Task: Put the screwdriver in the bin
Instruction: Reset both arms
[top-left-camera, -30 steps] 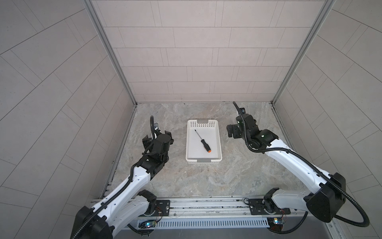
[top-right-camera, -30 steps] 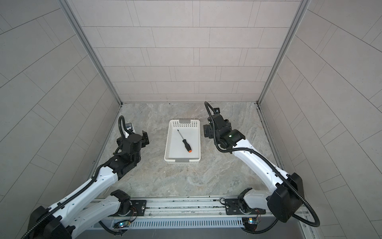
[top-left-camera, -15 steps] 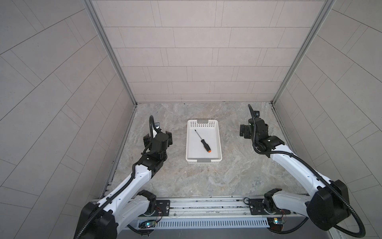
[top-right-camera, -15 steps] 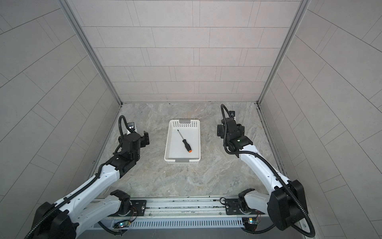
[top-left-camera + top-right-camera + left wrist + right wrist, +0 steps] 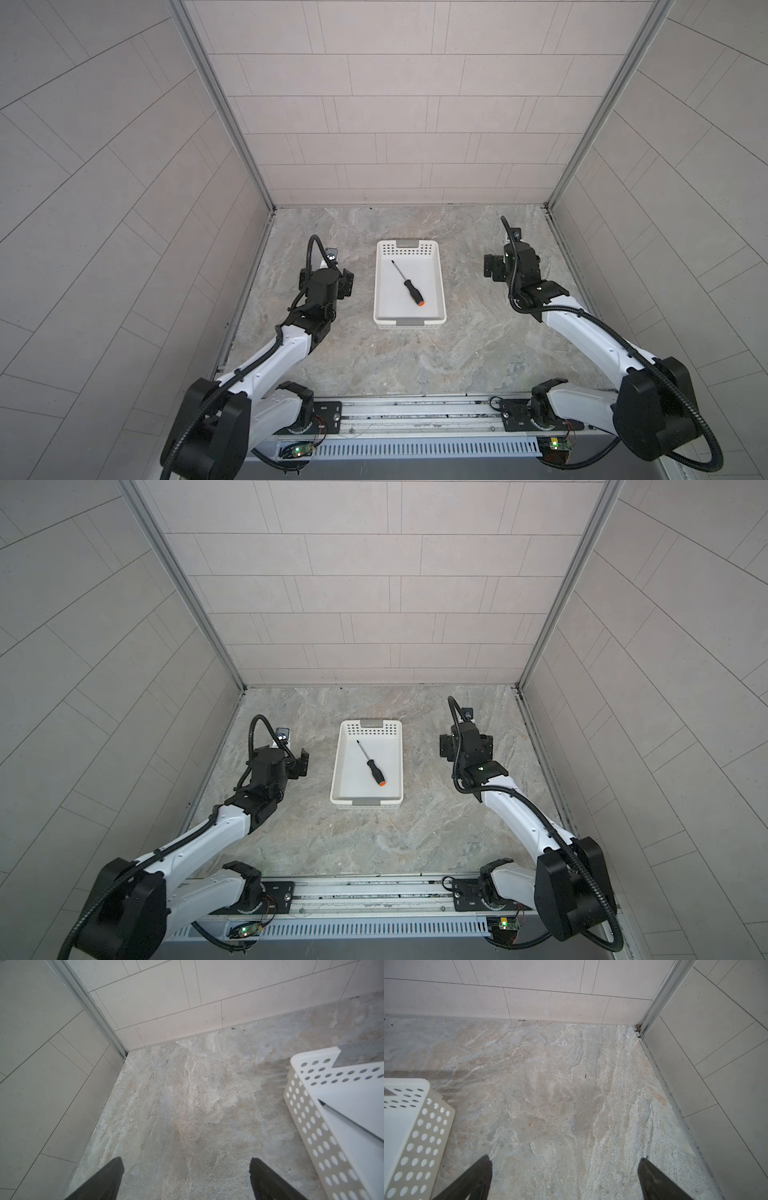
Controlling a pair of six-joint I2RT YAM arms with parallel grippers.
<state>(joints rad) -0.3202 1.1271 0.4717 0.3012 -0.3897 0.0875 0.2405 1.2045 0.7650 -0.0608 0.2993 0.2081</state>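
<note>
Orange-capped, the slim black-handled screwdriver [image 5: 408, 287] lies diagonally inside the shallow white perforated bin [image 5: 409, 249], so the left fingers [image 5: 104, 1182] and right fingers [image 5: 654, 1180], both wide and empty, should withdraw without nudging it.

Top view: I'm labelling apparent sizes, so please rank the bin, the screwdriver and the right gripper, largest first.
1. bin, clearly largest.
2. right gripper; it hangs above the table, nearer the camera.
3. screwdriver, clearly smallest.

Left arm [image 5: 286, 347] bent, reaching forward, jaws wide apart; right arm [image 5: 582, 328] same pose, jaws wide apart
</note>
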